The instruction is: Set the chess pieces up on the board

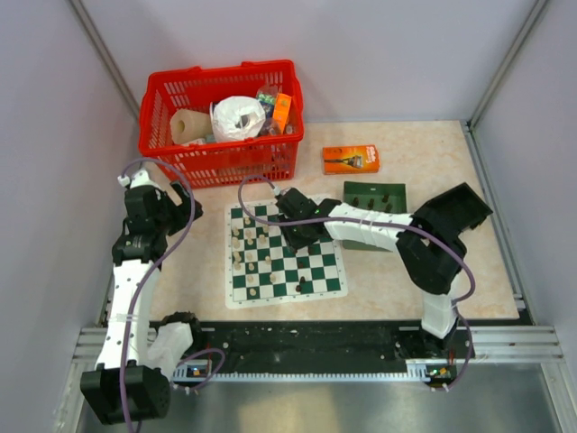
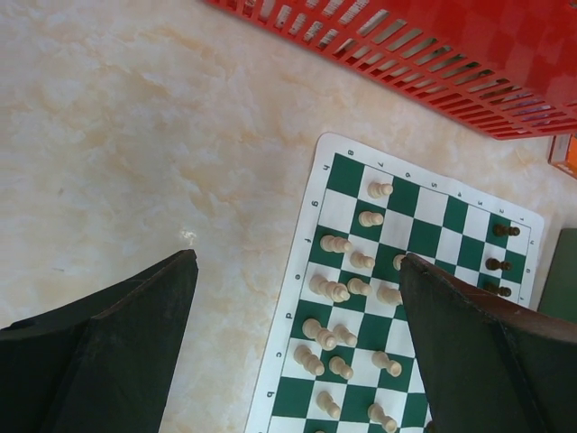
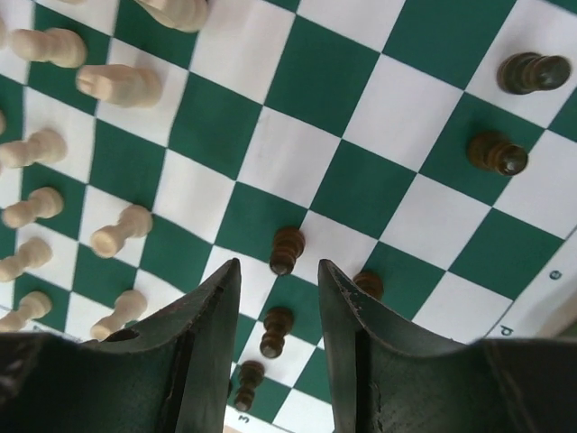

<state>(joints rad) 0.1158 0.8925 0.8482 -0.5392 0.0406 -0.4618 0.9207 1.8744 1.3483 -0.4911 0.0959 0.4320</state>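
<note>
The red basket point(image 1: 216, 162) holds a paper roll point(image 1: 187, 126), a crumpled white bag point(image 1: 237, 117) and an orange packet point(image 1: 282, 110). What lies behind them is too small to tell. The dark green tray point(image 1: 374, 194), partly covered by the right arm, carries small dark bits I cannot name. The board point(image 1: 315, 271) lies on the bench point(image 1: 433, 153) in front of the basket. Cream pieces point(image 1: 242, 244) crowd its left side, and the dark pieces point(image 3: 494, 152) are few. The right jaws stand narrowly apart over it, with one dark pawn point(image 3: 287, 251) at their tips. The left jaws gape wide and empty near the board's left edge.

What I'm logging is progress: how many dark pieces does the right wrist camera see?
6 dark pieces: two upper right, four around the right gripper; its fingers may hide more.
</note>
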